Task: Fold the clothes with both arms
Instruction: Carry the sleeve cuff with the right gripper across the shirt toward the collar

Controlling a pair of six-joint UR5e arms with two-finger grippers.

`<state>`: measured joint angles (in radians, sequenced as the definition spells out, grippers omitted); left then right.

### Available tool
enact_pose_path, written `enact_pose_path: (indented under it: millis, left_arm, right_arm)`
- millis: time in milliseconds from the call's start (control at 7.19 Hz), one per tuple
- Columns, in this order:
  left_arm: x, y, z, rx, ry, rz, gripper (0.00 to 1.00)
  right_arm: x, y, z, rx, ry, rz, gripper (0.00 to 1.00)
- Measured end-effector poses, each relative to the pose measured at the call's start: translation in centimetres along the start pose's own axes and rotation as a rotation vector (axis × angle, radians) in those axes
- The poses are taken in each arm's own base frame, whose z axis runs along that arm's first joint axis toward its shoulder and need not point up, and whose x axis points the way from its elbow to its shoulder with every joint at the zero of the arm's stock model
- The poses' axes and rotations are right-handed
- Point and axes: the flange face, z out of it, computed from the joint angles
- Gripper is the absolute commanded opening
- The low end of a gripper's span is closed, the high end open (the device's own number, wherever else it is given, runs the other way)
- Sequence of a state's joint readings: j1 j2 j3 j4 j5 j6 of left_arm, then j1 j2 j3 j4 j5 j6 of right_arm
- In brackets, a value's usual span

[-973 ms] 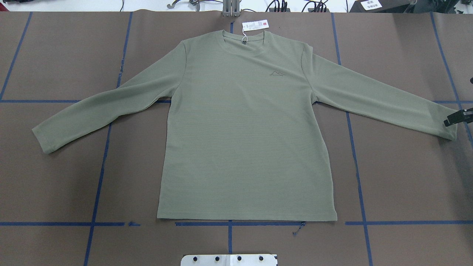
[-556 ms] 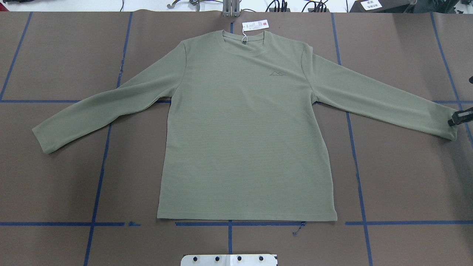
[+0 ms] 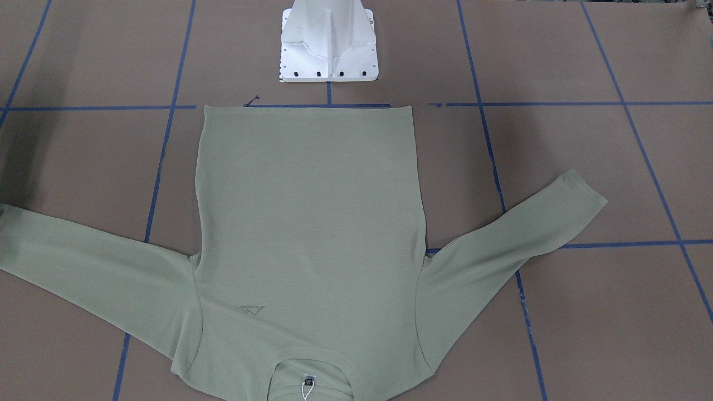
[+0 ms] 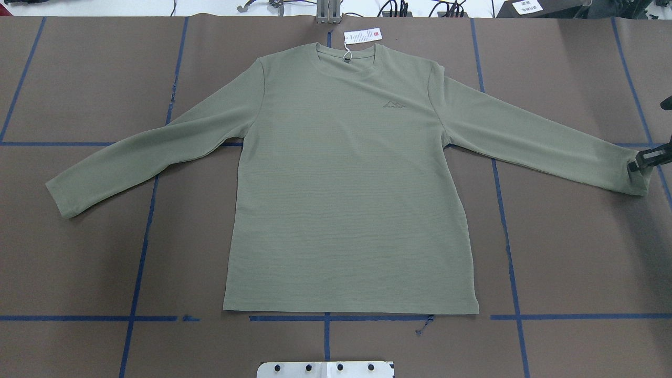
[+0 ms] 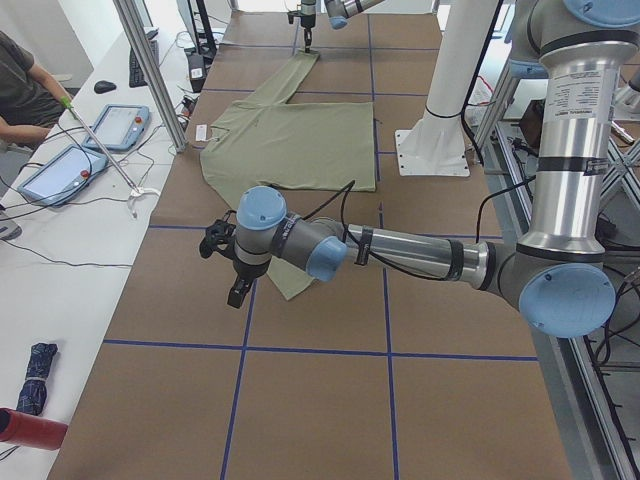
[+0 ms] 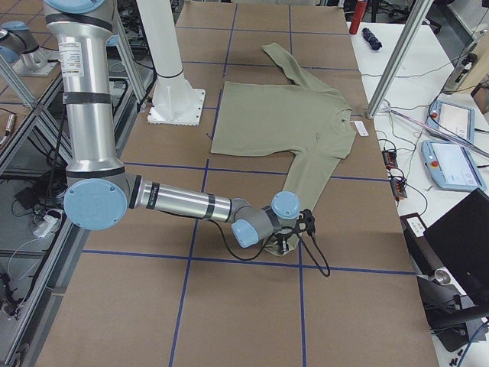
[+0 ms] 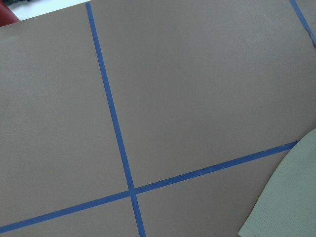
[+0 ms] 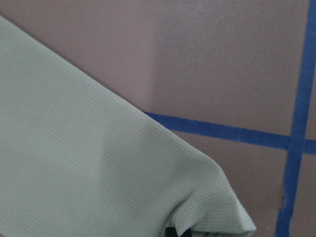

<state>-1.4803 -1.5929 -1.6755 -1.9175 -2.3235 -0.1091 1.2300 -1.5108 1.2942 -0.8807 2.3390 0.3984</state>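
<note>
**Shirt fold: basically square one, one cuff pinched**

Not much progress to report. The sage-green long-sleeved shirt (image 4: 346, 199) lies flat and front-up on the brown table (image 4: 577, 252), right in front of the white pedestal base (image 4: 325, 369). There's no fold in it anywhere: both sleeves are out and the body is smooth. So by my read every fold is left to do, sleeves in first and then the body.

The only sign of a start is the right gripper (image 4: 641, 160). It sits on the right cuff (image 4: 638, 184), out at the sleeve end far to the base's right. Its wrist cam shows the cuff corner puckered up, so it looks clamped on the cloth.

The left gripper (image 5: 225, 268) hangs just past the left cuff (image 4: 63, 199), far out on the base's left, and isn't touching it as far as I can see. Only the side view catches it, so I can't tell whether its fingers are apart or together.

Orientation: the hem (image 4: 350, 311) is the edge nearest the base and the collar (image 4: 346, 55) points straight away from it. The white hang tag (image 4: 362, 35) lies just past the collar, and the chest logo (image 4: 392, 105) faces up. The body's long axis runs straight out from the base. The sleeves splay to either side and slant back toward the base's end of the table.
</note>
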Motion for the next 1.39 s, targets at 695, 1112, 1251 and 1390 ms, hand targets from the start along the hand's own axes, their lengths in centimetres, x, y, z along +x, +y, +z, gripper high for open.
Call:
enact_pose_path:
  millis: [695, 1112, 1251, 1390]
  left_arm:
    - [0.4, 0.1, 0.0, -0.007, 0.045, -0.006, 1.00]
    - [0.1, 0.3, 0.2, -0.011, 0.043, -0.011, 1.00]
    - [0.0, 0.4, 0.3, -0.014, 0.043, -0.012, 1.00]
    - [-0.2, 0.5, 0.4, -0.016, 0.042, -0.013, 1.00]
  right_arm:
    - [-25.0, -18.4, -5.3, 0.015, -0.163, 0.093, 0.00]
    - [-50.5, -25.6, -5.4, 0.085, -0.156, 0.113, 0.00]
    - [-57.9, -26.2, -5.3, 0.116, -0.157, 0.073, 0.00]
    - [-64.4, -25.7, -4.7, 0.150, -0.149, 0.031, 0.00]
